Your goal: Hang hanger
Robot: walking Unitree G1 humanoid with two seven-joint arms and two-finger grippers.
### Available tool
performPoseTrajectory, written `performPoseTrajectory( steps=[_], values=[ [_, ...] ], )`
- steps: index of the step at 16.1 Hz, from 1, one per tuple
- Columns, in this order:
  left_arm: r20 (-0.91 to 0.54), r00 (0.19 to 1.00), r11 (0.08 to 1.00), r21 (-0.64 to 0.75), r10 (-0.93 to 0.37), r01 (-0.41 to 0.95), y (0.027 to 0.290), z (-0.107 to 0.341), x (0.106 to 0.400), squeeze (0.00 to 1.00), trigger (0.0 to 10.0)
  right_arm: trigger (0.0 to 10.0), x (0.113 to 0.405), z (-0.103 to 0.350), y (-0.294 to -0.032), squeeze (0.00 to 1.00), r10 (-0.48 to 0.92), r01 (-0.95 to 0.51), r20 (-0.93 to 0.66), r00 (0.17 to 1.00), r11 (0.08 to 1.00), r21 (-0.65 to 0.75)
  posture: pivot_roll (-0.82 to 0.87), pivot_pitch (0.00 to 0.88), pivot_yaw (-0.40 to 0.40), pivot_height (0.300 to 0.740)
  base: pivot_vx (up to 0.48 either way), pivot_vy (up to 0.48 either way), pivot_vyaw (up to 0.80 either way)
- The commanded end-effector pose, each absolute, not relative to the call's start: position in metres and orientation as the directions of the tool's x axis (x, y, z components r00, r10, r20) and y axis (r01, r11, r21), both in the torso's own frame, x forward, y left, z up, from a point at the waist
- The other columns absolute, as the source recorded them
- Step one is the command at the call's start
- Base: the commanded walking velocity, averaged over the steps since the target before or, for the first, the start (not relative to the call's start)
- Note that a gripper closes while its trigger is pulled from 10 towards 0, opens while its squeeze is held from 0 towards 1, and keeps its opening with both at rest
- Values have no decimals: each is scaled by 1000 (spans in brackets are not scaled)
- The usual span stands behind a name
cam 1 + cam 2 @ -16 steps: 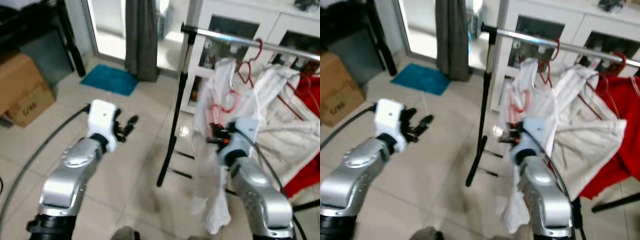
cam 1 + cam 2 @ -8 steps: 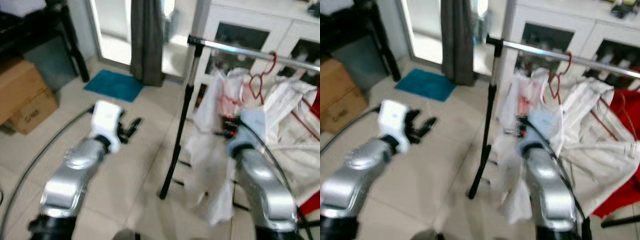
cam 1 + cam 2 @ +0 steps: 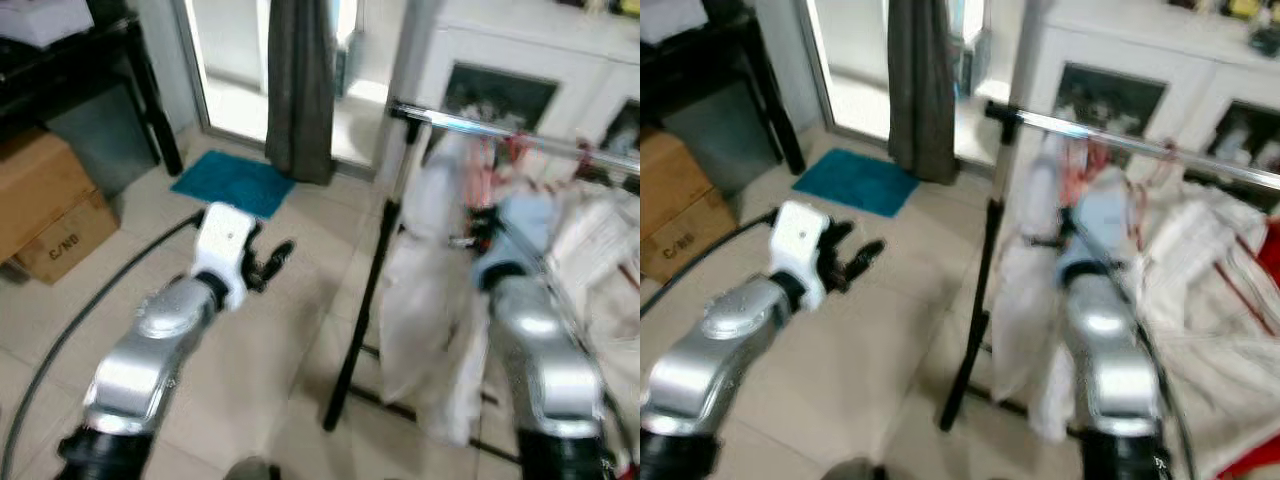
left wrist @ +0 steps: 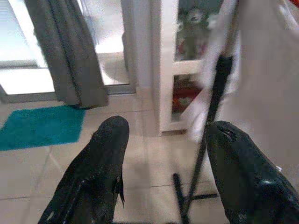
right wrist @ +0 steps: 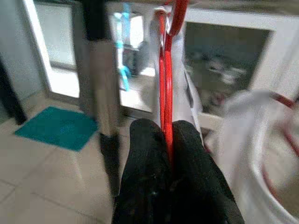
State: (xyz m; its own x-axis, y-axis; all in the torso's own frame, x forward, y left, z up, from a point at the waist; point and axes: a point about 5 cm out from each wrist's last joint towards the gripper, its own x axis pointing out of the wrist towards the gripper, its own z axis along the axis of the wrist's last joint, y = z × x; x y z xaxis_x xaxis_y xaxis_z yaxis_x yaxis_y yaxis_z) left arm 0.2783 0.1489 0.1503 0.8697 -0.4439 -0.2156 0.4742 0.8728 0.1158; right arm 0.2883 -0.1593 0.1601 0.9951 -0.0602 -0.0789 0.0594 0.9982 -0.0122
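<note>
Red hanger [image 5: 167, 70] upright, hook upward

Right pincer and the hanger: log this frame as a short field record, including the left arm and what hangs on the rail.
right pincer: shut on the red hanger, raised near the clothes rail
hanger load: white garment draping down beside the rail's black upright
hook: whether it sits on the rail cannot be told, picture blurred
left pincer: open, holding nothing, held out over the tiled floor
rail contents: more white clothing further along
</note>
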Motion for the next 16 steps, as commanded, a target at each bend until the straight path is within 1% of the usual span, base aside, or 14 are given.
performPoseTrajectory(
  steps=[1,3,4,6,7,8,9,10,11,16],
  values=[
    [-200,832,828,126,-518,546,137,155,278,0,10000,10000,293,170,-168,0,-83,82,-35,996,996,-44,5,59,-35,740,0,0,0],
    [-186,782,775,128,-594,619,133,161,277,0,10000,10000,299,173,-169,0,-85,82,-43,995,995,-63,5,55,-34,740,0,0,0],
    [-181,725,715,126,-665,688,129,166,273,0,10000,10000,304,176,-170,0,-84,81,-41,996,994,-69,5,53,-33,740,0,0,0],
    [-200,610,595,139,-766,792,125,172,267,0,10000,10000,317,180,-174,0,-114,108,-64,991,990,-94,4,51,-33,740,0,0,0],
    [-209,570,554,136,-794,821,123,174,266,0,10000,10000,323,179,-176,0,-135,126,-91,987,987,-98,4,51,-33,740,0,0,0],
    [-211,559,542,134,-802,829,123,175,265,0,10000,10000,324,179,-177,0,-141,132,-99,985,987,-97,4,51,-34,740,0,0,0],
    [-212,514,497,129,-831,858,120,178,263,0,10000,10000,330,179,-178,0,-141,133,-120,983,988,-76,5,53,-35,740,0,0,0],
    [-214,490,472,129,-845,872,119,179,262,0,10000,10000,334,178,-179,0,-142,132,-135,981,988,-76,5,54,-35,740,0,0,0],
    [-222,440,422,127,-870,898,118,180,258,0,10000,10000,343,174,-183,0,-156,145,-172,973,986,-77,7,56,-38,740,0,0,0],
    [-232,409,390,125,-883,912,121,183,255,0,10000,10000,363,171,-185,0,-144,130,-231,962,989,-76,17,55,-45,740,0,0,0]
  ],
)
